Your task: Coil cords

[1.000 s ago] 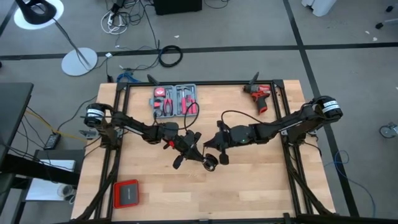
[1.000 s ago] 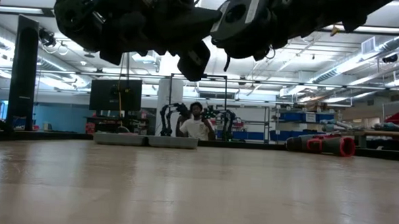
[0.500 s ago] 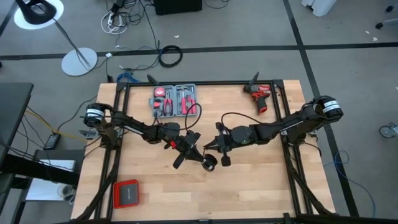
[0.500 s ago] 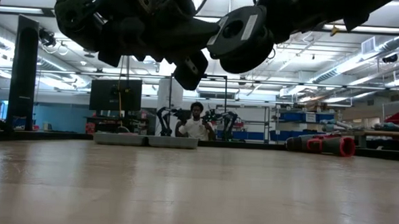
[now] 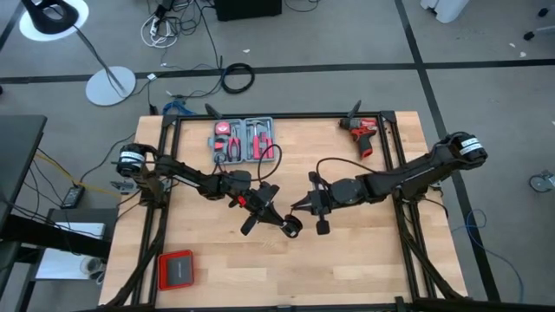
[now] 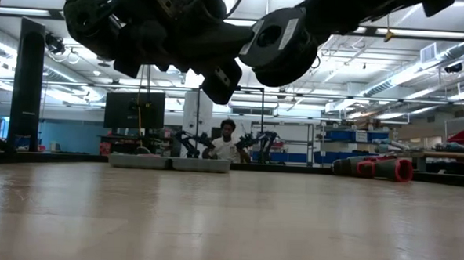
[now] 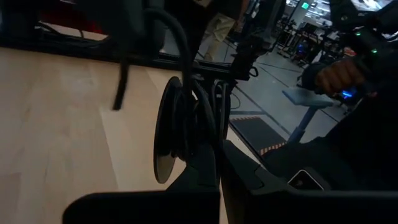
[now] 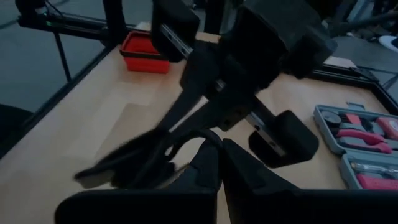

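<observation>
One black cord (image 5: 276,156), one grey tool case (image 5: 244,140), one red drill (image 5: 362,134), one red box (image 5: 176,270), two arms

Hard to tell the thin cord (image 5: 326,165) from arm wiring. Fingers of both grippers can be seen. Arms cut off up top in low view.

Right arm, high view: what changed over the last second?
The right end effector pulled back toward its own side of the table, away from the left end effector, and the slack loop of the cord shifted with it. The left end effector stayed over the table's middle. The tool case, drill and red box did not move.
</observation>
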